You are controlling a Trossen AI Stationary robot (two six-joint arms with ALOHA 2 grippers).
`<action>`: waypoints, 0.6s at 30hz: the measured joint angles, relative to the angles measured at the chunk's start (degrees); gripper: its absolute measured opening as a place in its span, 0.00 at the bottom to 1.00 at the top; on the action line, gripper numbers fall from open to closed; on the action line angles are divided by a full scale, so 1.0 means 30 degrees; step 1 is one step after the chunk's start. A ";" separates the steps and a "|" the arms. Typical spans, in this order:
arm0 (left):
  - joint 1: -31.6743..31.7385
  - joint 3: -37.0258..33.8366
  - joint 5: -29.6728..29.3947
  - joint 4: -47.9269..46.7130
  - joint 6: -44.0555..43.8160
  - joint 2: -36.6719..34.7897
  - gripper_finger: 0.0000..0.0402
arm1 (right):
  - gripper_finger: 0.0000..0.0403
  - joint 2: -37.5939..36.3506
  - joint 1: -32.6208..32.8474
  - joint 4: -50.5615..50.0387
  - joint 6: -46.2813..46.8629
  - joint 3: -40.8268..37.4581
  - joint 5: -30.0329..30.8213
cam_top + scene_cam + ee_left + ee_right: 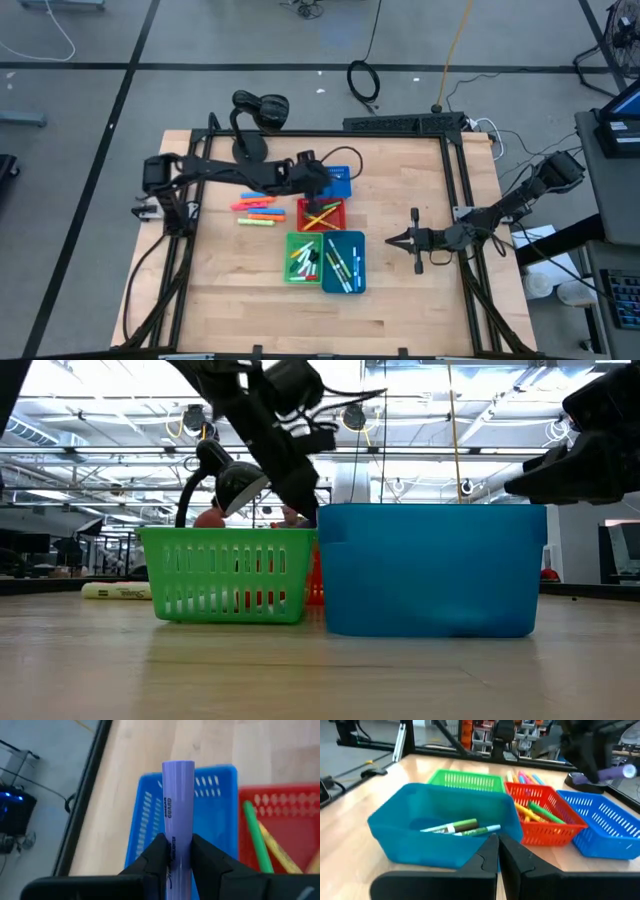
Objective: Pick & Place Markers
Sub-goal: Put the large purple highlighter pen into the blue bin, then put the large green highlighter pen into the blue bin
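Note:
My left gripper point(322, 178) is shut on a purple marker point(178, 795) above the small blue bin point(345, 186). The marker also shows in the right wrist view point(615, 773). Several orange, pink and yellow markers point(258, 208) lie flat on the table left of the bins. More markers lie in the red bin point(322, 213), the green bin point(303, 257) and the teal bin point(346, 262). My right gripper point(390, 240) hovers shut and empty to the right of the teal bin. My left gripper pinches the purple marker's barrel point(176, 845) between its two fingers. The marker lies along the fingers and sticks out well past their tips. It is lifted clear, roughly level, above the blue bin point(145, 810).
The four bins stand close together at the table's middle. A dark frame point(455, 190) runs round the table's edges. A yellow highlighter point(118, 591) lies on the table left of the green bin point(225, 575). Bare wood lies near the front edge.

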 joint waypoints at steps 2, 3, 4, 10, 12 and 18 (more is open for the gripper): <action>0.0179 0.0029 0.0410 0.0557 0.0063 0.0434 0.17 | 0.00 0.0022 0.0001 -0.0080 -0.0028 0.0000 -0.0021; 0.0250 0.0016 0.0568 0.0465 0.0041 0.0563 0.17 | 0.00 0.0016 0.0006 -0.0051 -0.0026 0.0006 -0.0021; 0.0313 0.0015 0.0777 0.0660 0.0021 0.0695 0.17 | 0.00 0.0015 0.0000 -0.0079 -0.0028 0.0002 -0.0021; 0.0335 0.0022 0.0810 0.1159 -0.1140 0.0658 0.19 | 0.00 0.0015 0.0001 -0.0080 -0.0028 0.0001 -0.0021; 0.0335 0.0022 0.0780 0.1398 -0.1609 0.0505 0.23 | 0.00 0.0015 0.0003 -0.0104 -0.0028 0.0003 -0.0021; 0.0335 0.0029 -0.1035 0.1776 -0.2113 0.0501 0.41 | 0.00 0.0015 0.0000 -0.0101 0.0037 0.0004 -0.0021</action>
